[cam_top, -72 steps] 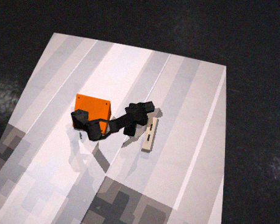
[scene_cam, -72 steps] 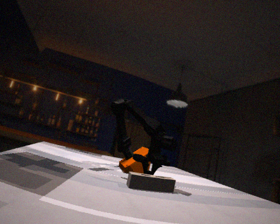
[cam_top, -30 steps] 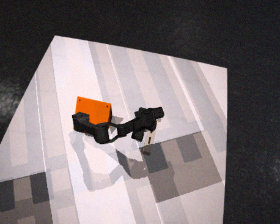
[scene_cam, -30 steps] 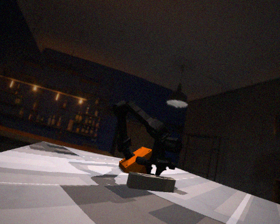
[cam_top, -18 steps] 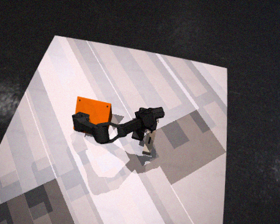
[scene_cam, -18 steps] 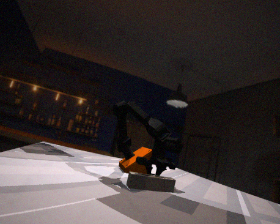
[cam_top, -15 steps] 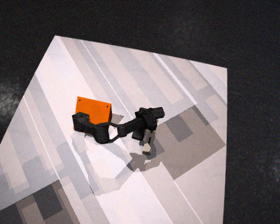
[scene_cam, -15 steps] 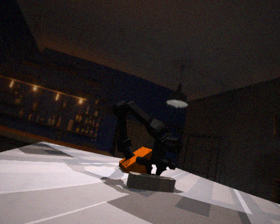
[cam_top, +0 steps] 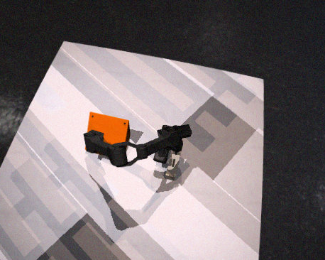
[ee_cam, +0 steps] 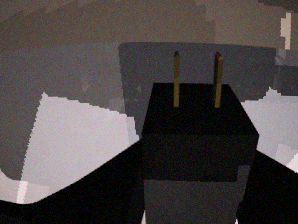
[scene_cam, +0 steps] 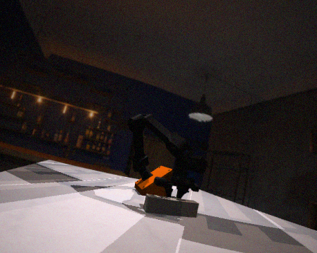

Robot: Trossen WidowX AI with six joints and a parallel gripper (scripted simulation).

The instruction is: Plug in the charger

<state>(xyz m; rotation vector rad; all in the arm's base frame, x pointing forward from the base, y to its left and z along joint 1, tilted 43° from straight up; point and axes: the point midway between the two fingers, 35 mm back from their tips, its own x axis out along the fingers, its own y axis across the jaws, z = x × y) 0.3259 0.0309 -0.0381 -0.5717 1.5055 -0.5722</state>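
- Grasping the black charger (ee_cam: 200, 155) in the clenched gripper (cam_top: 168, 153) (scene_cam: 174, 191) (ee_cam: 189, 149).
- Showing both brass-coloured prongs (ee_cam: 176, 82) bare, side by side, outside any outlet.
- Seen in exterior view: poised close over the grey power strip (cam_top: 169, 175) (scene_cam: 171, 207).
- Partly hiding the orange block (cam_top: 108, 128) (scene_cam: 162, 170) behind the arm (cam_top: 118, 154) (scene_cam: 164, 133).

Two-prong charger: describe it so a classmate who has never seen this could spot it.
Find the black arm above the pale patterned table. At its end are jaws shut on a dark, boxy charger. Unlike the plain power strip, it has two parallel brass-coloured prongs.
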